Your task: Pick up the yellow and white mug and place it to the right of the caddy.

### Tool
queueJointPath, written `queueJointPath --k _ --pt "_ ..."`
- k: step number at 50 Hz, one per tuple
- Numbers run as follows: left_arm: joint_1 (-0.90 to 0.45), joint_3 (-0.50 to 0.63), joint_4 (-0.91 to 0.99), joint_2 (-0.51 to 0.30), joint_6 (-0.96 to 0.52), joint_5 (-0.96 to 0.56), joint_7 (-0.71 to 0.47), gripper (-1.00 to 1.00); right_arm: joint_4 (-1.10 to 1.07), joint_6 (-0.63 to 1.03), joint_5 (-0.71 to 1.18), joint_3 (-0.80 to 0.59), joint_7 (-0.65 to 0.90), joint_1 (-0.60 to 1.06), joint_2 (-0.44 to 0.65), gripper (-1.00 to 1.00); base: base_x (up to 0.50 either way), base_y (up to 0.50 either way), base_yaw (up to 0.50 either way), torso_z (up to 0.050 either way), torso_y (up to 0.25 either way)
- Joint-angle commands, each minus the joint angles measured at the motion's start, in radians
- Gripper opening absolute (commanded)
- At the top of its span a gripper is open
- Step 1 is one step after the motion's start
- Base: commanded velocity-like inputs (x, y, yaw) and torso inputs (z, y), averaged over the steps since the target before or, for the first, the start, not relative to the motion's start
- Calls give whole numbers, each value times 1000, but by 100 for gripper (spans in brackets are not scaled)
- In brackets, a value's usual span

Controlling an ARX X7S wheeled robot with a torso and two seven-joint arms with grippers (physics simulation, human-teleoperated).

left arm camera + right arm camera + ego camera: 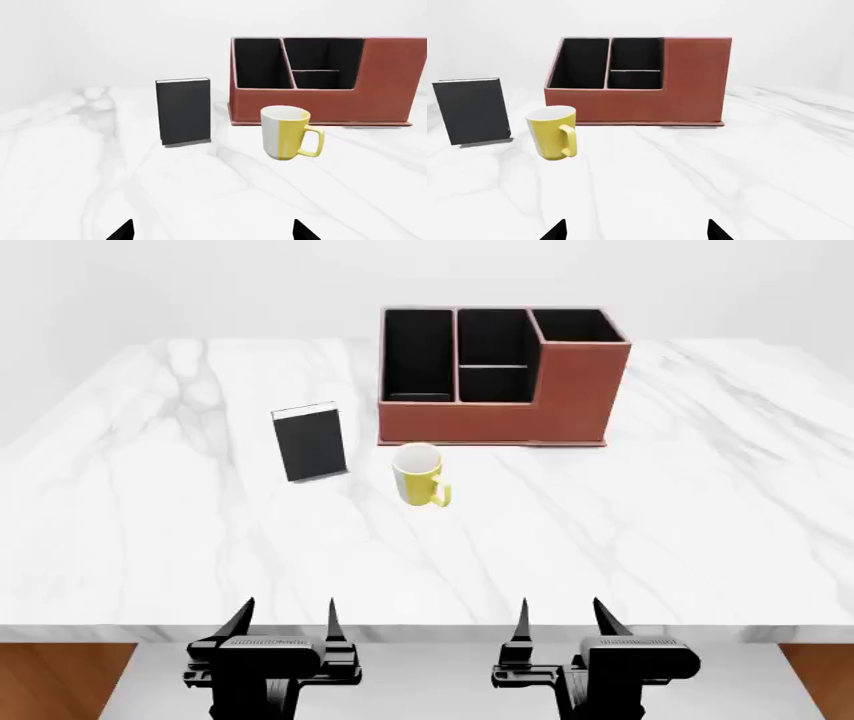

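A: Where are your arms?
B: Your left pincer [286, 625] and right pincer [561, 623] hang spread open at the white marble table [694, 530] edge.
A: The yellow and white mug [420, 476]?
B: Upright just before the caddy [501, 380], beside a black book [310, 442].

A white marble table [694, 530] with faint grey veining carries a black book-like slab [310, 442]. The slab stands upright on the table's surface, left of the table's middle, and shows a thin pale edge along its top. A plain pale wall rises behind the table.
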Motion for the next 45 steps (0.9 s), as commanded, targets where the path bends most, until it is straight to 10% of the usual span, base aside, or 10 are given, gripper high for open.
queueJointPath --k 1,45 --pt "-5 16 -9 -16 9 -13 -23 100 3 0 19 -20 16 4 16 100 0 0 0 0 0" --pt "-288 6 471 -100 -361 -222 -162 100 -657 521 97 -89 91 252 172 100 0 0 0 39 0"
